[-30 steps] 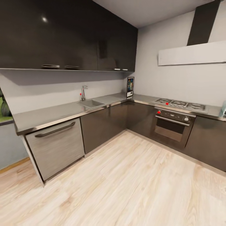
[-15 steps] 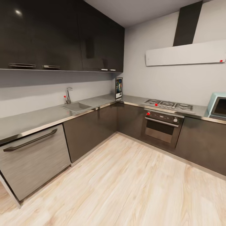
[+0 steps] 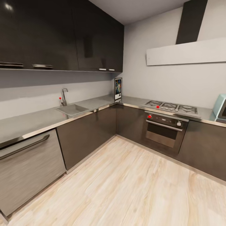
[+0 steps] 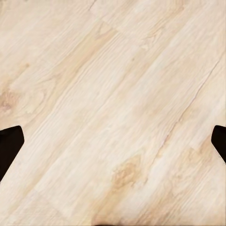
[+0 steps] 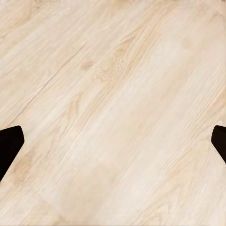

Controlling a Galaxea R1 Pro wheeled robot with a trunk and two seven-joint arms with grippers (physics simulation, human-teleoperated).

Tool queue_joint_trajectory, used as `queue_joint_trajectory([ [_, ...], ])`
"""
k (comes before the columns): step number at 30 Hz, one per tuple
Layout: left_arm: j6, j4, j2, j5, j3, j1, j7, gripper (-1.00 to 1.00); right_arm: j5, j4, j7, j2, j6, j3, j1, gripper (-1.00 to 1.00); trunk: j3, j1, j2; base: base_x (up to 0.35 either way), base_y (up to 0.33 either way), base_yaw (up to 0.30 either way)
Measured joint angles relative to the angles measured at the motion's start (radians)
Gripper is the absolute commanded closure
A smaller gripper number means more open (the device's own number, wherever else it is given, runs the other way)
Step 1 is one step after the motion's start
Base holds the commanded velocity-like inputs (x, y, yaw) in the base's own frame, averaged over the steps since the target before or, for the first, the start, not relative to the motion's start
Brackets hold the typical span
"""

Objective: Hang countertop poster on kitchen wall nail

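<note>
The poster (image 3: 118,88) stands upright on the kitchen countertop (image 3: 94,105), leaning in the far corner where the two runs of the L meet, under the dark upper cabinets. It is small and distant in the head view. The wall nails are too small to tell on the pale grey wall (image 3: 163,83). In the left wrist view my left gripper (image 4: 113,146) is open over bare wooden floor, its dark fingertips (image 4: 9,148) at the frame's edges. My right gripper (image 5: 113,146) is likewise open above the floor, nothing between its fingertips (image 5: 9,146).
A sink (image 3: 72,110) with a chrome tap (image 3: 63,96) sits in the left run, a gas hob (image 3: 171,107) and oven (image 3: 164,128) in the right. A pale blue appliance (image 3: 220,108) stands at far right. Wooden floor (image 3: 131,185) stretches ahead.
The whole head view has swung right and moved a little closer to the cabinets, so the camera moved. The poster and the kitchen's things stay where they were.
</note>
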Motion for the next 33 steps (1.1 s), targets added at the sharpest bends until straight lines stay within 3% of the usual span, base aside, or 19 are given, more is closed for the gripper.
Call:
queue_joint_trajectory([
  [33, 0.000, 0.000, 0.000, 0.000, 0.000, 0.000, -0.001, -1.00, -0.001, 0.000, -0.001, 0.004, 0.000, 0.000, 0.000, -1.00, 0.000, 0.000, 0.000, 0.328, 0.000, 0.000],
])
